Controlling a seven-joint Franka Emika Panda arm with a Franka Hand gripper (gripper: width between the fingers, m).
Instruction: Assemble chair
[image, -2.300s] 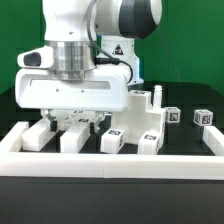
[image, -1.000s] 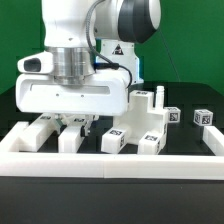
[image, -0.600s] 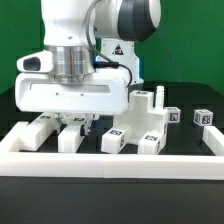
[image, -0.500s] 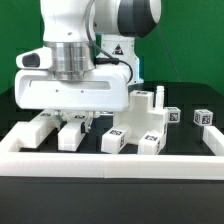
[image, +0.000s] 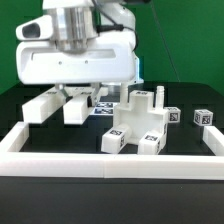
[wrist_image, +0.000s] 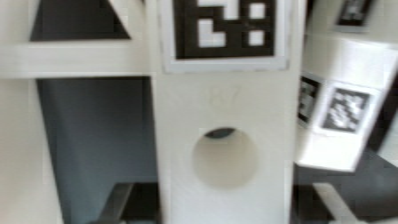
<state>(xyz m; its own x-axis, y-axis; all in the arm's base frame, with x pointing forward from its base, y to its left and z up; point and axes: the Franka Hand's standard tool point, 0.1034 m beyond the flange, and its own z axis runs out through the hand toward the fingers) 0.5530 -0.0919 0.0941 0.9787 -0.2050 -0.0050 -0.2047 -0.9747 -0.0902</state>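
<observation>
White plastic is clamped by the gripper (image: 80, 96) — one chair part (image: 74, 110) is held above the black table (image: 185, 138), at the exterior view's left of the other chair pieces (image: 138, 122).

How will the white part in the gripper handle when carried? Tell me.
The white part looks rigid: its blocky bars hang straight. Probably light: the gripper holds it off the table. It juts to one side, so it may swivel if jolted.
</observation>
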